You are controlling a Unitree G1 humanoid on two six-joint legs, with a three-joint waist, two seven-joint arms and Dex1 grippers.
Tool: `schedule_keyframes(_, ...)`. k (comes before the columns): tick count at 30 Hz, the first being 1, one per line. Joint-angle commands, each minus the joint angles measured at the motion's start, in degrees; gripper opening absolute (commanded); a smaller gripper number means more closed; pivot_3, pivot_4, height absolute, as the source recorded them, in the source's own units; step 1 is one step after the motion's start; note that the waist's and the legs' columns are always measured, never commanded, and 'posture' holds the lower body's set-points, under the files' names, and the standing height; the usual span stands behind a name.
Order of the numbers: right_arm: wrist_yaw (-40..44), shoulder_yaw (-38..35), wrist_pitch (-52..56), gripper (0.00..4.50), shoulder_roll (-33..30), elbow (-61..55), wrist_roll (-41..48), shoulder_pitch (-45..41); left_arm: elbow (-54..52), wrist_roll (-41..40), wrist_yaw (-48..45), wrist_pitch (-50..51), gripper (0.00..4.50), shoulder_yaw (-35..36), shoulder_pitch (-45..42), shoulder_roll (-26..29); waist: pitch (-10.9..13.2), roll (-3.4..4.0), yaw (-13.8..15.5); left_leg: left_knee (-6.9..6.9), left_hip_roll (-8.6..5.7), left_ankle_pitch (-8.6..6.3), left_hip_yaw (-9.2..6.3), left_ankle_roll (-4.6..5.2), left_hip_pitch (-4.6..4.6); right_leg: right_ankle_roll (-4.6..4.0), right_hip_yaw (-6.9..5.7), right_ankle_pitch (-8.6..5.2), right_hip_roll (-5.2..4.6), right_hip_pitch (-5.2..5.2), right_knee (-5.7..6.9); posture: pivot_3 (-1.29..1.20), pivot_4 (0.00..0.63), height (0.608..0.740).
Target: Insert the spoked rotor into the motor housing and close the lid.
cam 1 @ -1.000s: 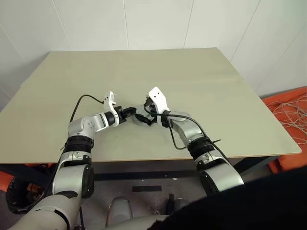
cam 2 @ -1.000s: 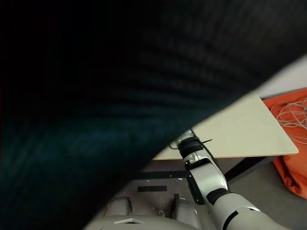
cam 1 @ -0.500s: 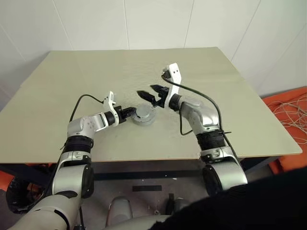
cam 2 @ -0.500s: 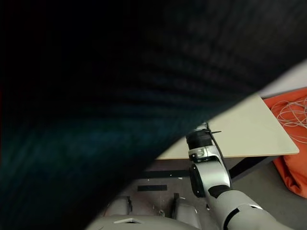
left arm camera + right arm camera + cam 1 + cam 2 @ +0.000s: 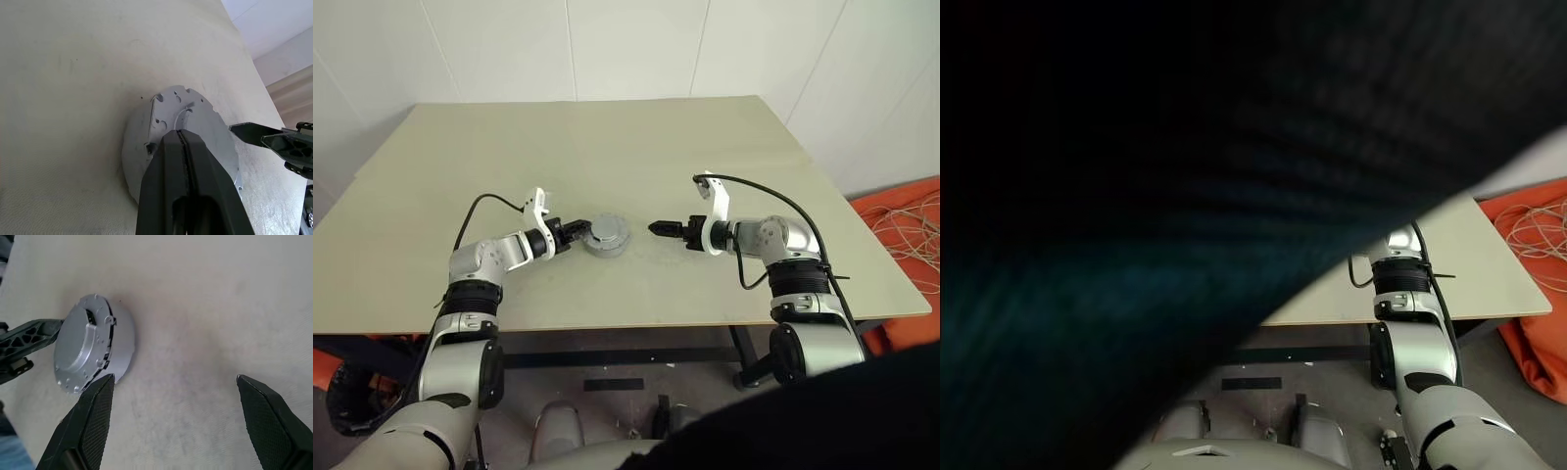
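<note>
The table (image 5: 724,157) carries the motor housing (image 5: 607,235) with the lid (image 5: 80,350) down on it, so the spoked rotor is judged to be inside. The left end effector (image 5: 579,228), its fingers pressed together and holding nothing, touches the housing's near edge, while the right end effector (image 5: 658,228) stands spread wide and empty, apart from it on the far side. What remains is likely checking the closure: press evenly on the lid's centre without sliding the housing.
</note>
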Motion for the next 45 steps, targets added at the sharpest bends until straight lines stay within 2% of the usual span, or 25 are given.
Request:
schedule_keyframes(1, 0.02, -0.74, 3.45, 4.49, 2.12, -3.20, 3.06, 0.37, -0.04, 0.34, -0.15, 1.23, 0.00, -1.34, 0.82, -0.45, 0.00, 0.00, 0.12, 0.01, 0.01, 0.00, 0.00, 0.00, 0.00, 0.00, 0.00, 0.00, 0.00, 0.00, 0.01, 0.00, 0.000, 0.740)
schedule_keyframes(7, -2.43, -0.31, 3.32, 4.49, 8.27, -2.89, 3.19, 2.53, -0.97, 0.33, -0.28, 1.27, 0.00, -1.25, 1.41, 0.04, -0.03, -0.01, 0.10, 0.01, 0.03, 0.00, 0.00, -0.01, 0.05, 0.00, 0.00, 0.00, 0.00, 0.02, 0.02, 0.00, 0.000, 0.740)
schedule_keyframes(15, -5.29, -2.42, -2.18, 4.49, 13.08, 4.42, 2.54, -0.39, -2.19, 0.08, 0.14, 1.51, 0.00, -1.16, 2.04, 0.23, -0.12, -0.03, -0.50, 0.01, 0.08, 0.06, 0.03, -0.11, 0.36, 0.02, 0.00, 0.00, 0.02, 0.19, 0.06, 0.00, 0.000, 0.740)
schedule_keyframes(29, -7.92, -4.40, -6.47, 4.49, 20.30, 10.11, 3.63, -3.42, -3.07, -0.02, 0.32, 1.49, 0.00, -1.23, 2.63, 0.52, -0.13, -0.02, -0.90, -0.07, 0.12, 0.09, 0.05, -0.16, 0.54, 0.02, 0.00, -0.01, 0.04, 0.28, 0.09, 0.00, 0.000, 0.740)
schedule_keyframes(36, -8.52, -7.92, -7.18, 4.49, 24.10, 11.51, 6.06, -6.05, -3.39, 0.06, 0.39, 1.54, 0.00, -1.56, 2.68, 0.38, -0.12, -0.02, -1.88, -0.12, 0.13, 0.11, 0.05, -0.19, 0.73, 0.27, 0.01, -0.15, 0.04, 0.42, 0.09, 0.00, 0.000, 0.740)
schedule_keyframes(45, -7.59, -10.08, -6.10, 4.49, 26.20, 11.64, 7.19, -7.89, -3.20, 0.34, 0.43, 1.28, 0.00, -1.45, 2.46, 0.64, -0.12, 0.00, -1.73, -0.32, 0.11, 0.13, 0.06, -0.22, 0.45, -0.02, 0.00, -0.02, 0.06, 0.09, 0.02, 0.00, 0.000, 0.740)
